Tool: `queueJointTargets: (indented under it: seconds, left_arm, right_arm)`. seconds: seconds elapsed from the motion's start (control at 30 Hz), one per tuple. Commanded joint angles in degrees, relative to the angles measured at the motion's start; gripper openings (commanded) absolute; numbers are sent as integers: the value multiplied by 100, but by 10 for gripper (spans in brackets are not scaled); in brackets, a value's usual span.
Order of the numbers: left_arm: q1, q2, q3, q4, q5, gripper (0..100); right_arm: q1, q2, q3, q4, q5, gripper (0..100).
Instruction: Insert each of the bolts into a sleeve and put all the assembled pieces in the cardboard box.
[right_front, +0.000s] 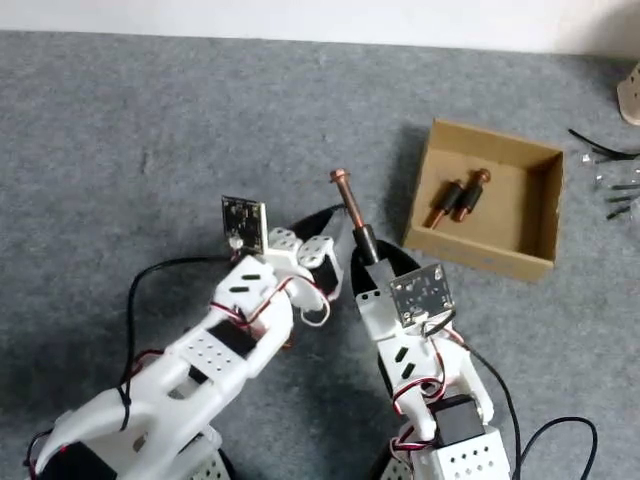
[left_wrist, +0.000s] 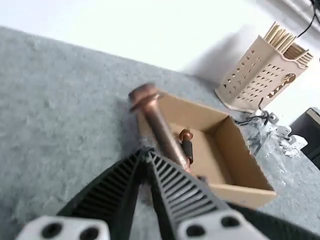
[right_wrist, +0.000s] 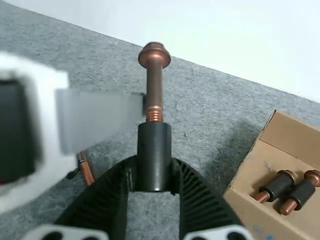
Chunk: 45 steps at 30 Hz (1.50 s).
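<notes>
High: my right gripper pinches sleeve, bolt partway in, long axis toward desk's far edge, cardboard box just right. Left wrist: my left gripper pressed together beside bolt. Right wrist: sleeve clamped, box nearest this arm

bolts: 4 | sleeves: 3 | cardboard box: 1 | robot arms: 2 | stick holder: 1
</notes>
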<state>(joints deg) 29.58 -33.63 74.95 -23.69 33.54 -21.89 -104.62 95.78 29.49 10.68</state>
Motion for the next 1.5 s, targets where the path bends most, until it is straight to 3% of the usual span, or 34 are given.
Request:
queueJointTargets:
  seconds: [0.0, 0.57, 0.73, 0.97, 1.07, 1.27, 1.47]
  left_arm:
    - [48, 40, -567, 18, -132, 7]
    - [224, -13, -840, 185, -132, 7]
    - [-101, -251, -699, 316, -97, 7]
    - [-831, -1763, -110, 343, 1125, 7]
    - [-927, -2598, 374, 378, 1336, 7]
    - [-901, -3873, 954, 1855, 1345, 8]
    - [-1332, -4119, 980, 2919, 1327, 10]
  right_arm:
    - [40, -57, 875, -251, 18, 5]
    - [-22, -57, 875, -145, 35, 5]
    - [-22, -57, 875, -154, 44, 5]
    - [40, -66, 875, 145, 35, 5]
    - [136, -66, 875, 470, 53, 5]
    - [321, -66, 875, 1596, 62, 5]
    - [321, -66, 875, 2985, 62, 5]
